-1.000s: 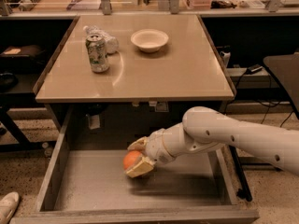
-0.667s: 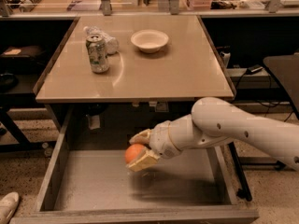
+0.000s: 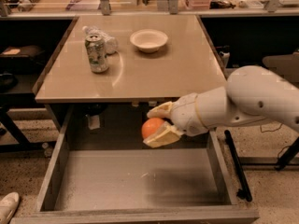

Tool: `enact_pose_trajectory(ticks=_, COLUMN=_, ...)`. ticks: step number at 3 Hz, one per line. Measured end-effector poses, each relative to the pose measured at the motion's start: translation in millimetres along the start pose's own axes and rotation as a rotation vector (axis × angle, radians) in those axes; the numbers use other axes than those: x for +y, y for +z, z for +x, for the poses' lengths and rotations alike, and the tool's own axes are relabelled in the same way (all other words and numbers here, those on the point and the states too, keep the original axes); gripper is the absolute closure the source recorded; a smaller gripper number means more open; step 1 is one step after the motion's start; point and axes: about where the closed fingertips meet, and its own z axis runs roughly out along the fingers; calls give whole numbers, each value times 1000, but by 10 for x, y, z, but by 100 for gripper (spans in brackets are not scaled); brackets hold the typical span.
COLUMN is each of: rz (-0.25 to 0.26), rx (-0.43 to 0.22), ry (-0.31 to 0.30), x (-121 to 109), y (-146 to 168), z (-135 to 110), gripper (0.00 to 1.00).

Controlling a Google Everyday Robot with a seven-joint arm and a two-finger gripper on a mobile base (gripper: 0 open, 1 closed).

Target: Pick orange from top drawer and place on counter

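The worktop (image 3: 173, 69), a glossy beige-tan slab, filled the upper centre of the frame. Below it, the top drawer (image 3: 131, 181) stood pulled out toward the lower edge of the frame, its plain grey floor bare and its low side walls visible at left and right. The white arm (image 3: 252, 97) entered from the right edge at mid-height and reached leftward to the centre of the frame. At its end, the pincer (image 3: 148, 128) was positioned just below the front edge of the worktop and above the rear part of the drawer floor, with one finger above and one finger below the orange (image 3: 152, 127), closed around it. The orange was clear of the drawer floor and not in contact with the worktop. A white bowl (image 3: 148, 40) stood upright at the upper centre of the worktop. A can (image 3: 97, 53) stood upright at the upper left of the worktop, with a clear bottle (image 3: 108, 42) lying just behind it. A white shoe (image 3: 7, 206) showed at the lower left corner.
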Motion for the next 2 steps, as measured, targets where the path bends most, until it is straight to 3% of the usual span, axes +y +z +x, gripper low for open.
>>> enact_pose_trajectory(ticks=2, rz=99, rx=20, ry=27, x=-1013, y=-774, z=-98, gripper=100)
